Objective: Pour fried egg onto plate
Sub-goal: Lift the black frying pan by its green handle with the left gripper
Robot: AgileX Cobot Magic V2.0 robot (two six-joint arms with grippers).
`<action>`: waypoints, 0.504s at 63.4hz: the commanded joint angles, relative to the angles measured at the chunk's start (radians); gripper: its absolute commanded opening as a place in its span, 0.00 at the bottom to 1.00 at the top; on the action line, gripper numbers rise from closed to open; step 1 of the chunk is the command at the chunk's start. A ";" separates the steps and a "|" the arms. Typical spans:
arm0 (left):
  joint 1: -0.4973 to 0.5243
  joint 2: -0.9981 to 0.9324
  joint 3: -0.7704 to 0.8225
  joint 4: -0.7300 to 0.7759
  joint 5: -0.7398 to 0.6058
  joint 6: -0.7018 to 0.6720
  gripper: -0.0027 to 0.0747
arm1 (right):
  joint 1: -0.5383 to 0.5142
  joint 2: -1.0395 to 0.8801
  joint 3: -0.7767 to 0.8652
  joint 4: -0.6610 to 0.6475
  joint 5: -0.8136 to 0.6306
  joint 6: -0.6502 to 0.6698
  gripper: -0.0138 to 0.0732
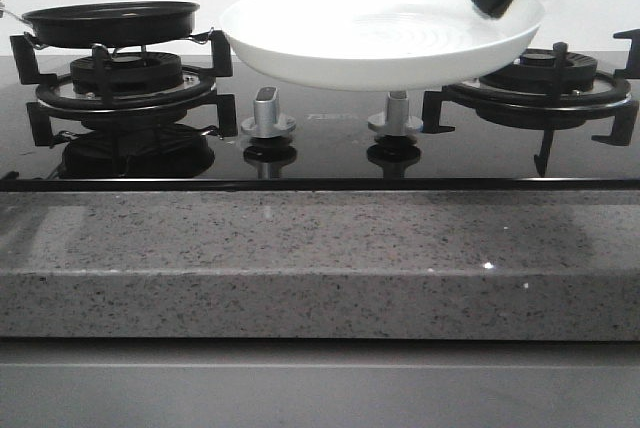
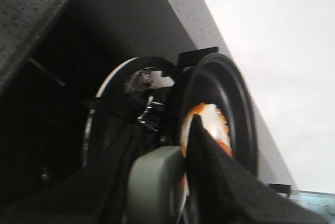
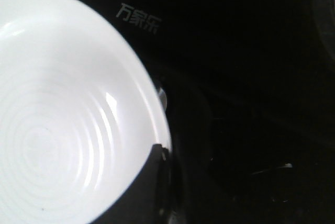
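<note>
Gripping the glossy white plate (image 1: 380,33) by its rim, right pincer (image 1: 497,0) clenched

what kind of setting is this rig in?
Likely a kitchen counter: a black glass gas hob with burner grates, control knobs, and a speckled stone countertop in front.

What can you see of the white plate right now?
The round, shallow, glossy white plate looks ceramic, with a raised sloping rim and faint concentric rings inside. It is empty and held above the black glass stovetop, over the two silver knobs, roughly level. The right hand grips its right rim. The fried egg is not on it.
</note>
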State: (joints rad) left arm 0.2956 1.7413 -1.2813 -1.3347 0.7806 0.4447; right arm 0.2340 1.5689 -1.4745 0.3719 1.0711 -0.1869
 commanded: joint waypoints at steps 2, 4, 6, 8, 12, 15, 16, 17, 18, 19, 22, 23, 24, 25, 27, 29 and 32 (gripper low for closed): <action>-0.001 -0.043 -0.033 -0.049 0.009 0.005 0.09 | -0.004 -0.037 -0.024 0.036 -0.035 -0.007 0.02; -0.001 -0.043 -0.033 -0.049 0.009 0.008 0.05 | -0.004 -0.037 -0.024 0.036 -0.035 -0.007 0.02; -0.001 -0.043 -0.033 -0.049 0.011 0.015 0.01 | -0.004 -0.037 -0.024 0.036 -0.035 -0.007 0.02; -0.001 -0.043 -0.033 -0.049 0.011 0.023 0.01 | -0.004 -0.037 -0.024 0.036 -0.035 -0.007 0.02; -0.001 -0.043 -0.033 -0.051 0.018 0.023 0.01 | -0.004 -0.037 -0.024 0.036 -0.035 -0.007 0.02; 0.001 -0.045 -0.033 -0.053 0.029 0.023 0.01 | -0.004 -0.037 -0.024 0.036 -0.035 -0.007 0.02; 0.001 -0.045 -0.033 -0.055 0.031 0.025 0.01 | -0.004 -0.037 -0.024 0.036 -0.035 -0.007 0.02; 0.001 -0.047 -0.033 -0.055 0.034 0.025 0.01 | -0.004 -0.037 -0.024 0.036 -0.035 -0.007 0.02; 0.001 -0.049 -0.033 -0.061 0.037 0.025 0.01 | -0.004 -0.037 -0.024 0.036 -0.035 -0.007 0.02; 0.001 -0.049 -0.033 -0.064 0.039 0.025 0.01 | -0.004 -0.037 -0.024 0.036 -0.035 -0.007 0.02; 0.005 -0.058 -0.033 -0.084 0.050 0.047 0.01 | -0.004 -0.037 -0.024 0.036 -0.035 -0.007 0.02; 0.005 -0.062 -0.033 -0.095 0.055 0.058 0.01 | -0.004 -0.037 -0.024 0.036 -0.035 -0.007 0.02; 0.005 -0.064 -0.033 -0.105 0.057 0.068 0.01 | -0.004 -0.037 -0.024 0.036 -0.035 -0.007 0.02; 0.008 -0.067 -0.033 -0.121 0.060 0.077 0.01 | -0.004 -0.037 -0.024 0.036 -0.035 -0.007 0.02; 0.010 -0.077 -0.034 -0.136 0.065 0.085 0.01 | -0.004 -0.037 -0.024 0.036 -0.035 -0.007 0.02; 0.009 -0.090 -0.034 -0.158 0.067 0.092 0.01 | -0.004 -0.037 -0.024 0.036 -0.035 -0.007 0.02; 0.010 -0.105 -0.036 -0.182 0.070 0.106 0.01 | -0.004 -0.037 -0.024 0.036 -0.035 -0.007 0.02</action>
State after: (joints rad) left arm 0.2993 1.7193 -1.2854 -1.4256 0.8169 0.5043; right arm 0.2340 1.5689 -1.4745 0.3719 1.0711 -0.1869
